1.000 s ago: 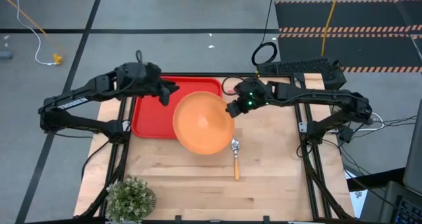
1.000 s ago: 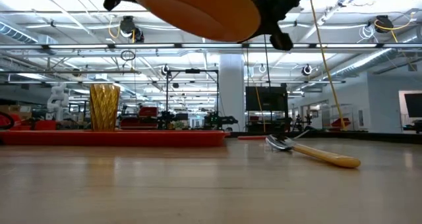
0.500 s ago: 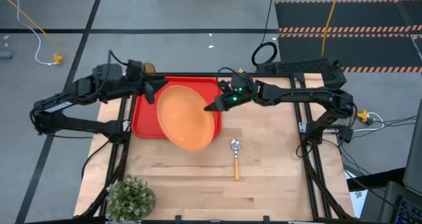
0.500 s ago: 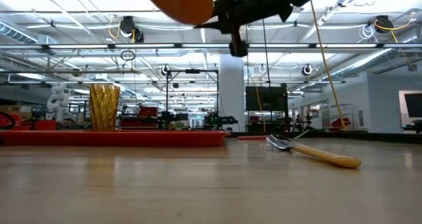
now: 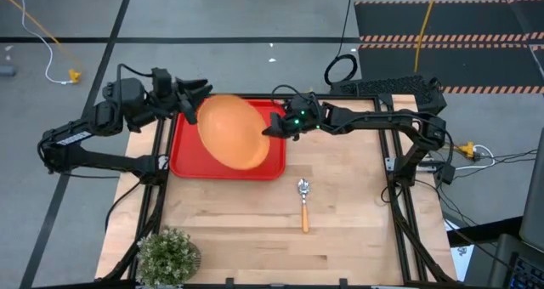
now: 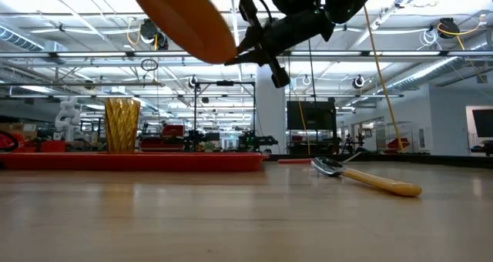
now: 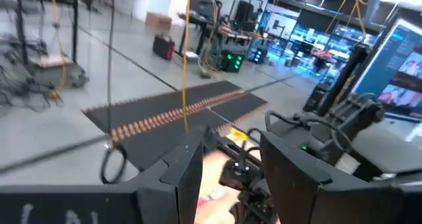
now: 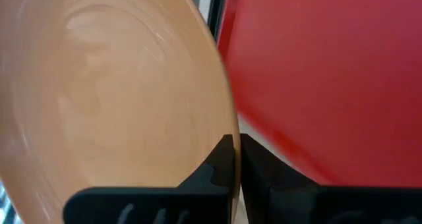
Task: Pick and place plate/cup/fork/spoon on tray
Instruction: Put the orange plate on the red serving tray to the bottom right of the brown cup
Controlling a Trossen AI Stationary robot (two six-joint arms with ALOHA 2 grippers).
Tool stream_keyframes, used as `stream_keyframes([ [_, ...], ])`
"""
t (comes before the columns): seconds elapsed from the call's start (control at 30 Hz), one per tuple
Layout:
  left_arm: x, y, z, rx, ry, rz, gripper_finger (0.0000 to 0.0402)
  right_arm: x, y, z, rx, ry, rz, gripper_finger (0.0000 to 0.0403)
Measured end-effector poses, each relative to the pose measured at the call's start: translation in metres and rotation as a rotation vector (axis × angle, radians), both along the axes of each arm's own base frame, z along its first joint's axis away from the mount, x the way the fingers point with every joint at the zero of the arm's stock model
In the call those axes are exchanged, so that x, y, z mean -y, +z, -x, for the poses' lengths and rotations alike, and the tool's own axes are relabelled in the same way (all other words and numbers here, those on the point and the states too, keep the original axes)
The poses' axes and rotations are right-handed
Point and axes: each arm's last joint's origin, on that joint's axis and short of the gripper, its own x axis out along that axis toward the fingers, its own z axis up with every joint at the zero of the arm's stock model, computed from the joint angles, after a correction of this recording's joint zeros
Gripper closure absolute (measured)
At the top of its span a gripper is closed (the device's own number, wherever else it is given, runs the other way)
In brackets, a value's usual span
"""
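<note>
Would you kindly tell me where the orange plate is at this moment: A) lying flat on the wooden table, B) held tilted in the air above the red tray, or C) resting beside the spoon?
B: the right gripper pinches the plate by its rim, tilted, above the tray.

Landmark: tray [image 5: 183,157], lying on the counter [image 5: 340,229] at its far left part.

Plate [image 5: 230,130]: held tilted in the air above the tray, over its middle.
Right pincer [image 5: 270,130]: at the plate's right rim, clamped onto it, above the tray's right edge.
Left pincer [image 5: 190,96]: above the tray's far edge, just left of the plate.
Cup [image 6: 122,124]: upright on the tray.
Spoon [image 5: 303,206]: on the counter, right of the tray and nearer the front.
Potted plant [image 5: 167,255]: front-left counter corner, well in front of the tray.
</note>
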Motion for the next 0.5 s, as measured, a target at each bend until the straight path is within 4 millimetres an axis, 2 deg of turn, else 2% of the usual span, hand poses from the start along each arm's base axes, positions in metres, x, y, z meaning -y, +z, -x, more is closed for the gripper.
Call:
stream_keyframes([
  [0.17,0.0,0.0,0.0,-0.032,0.01,-0.051,0.025,0.006,0.017,-0.003,-0.023,-0.168,-0.009,0.0403],
  [0.33,0.0,0.002,0.0,-0.027,0.005,-0.077,0.025,0.005,0.039,-0.003,-0.149,-0.284,0.049,0.0403],
  [0.5,0.0,0.014,0.003,0.03,0.018,-0.206,0.025,0.004,0.041,-0.013,-0.216,-0.353,0.038,0.0403],
])
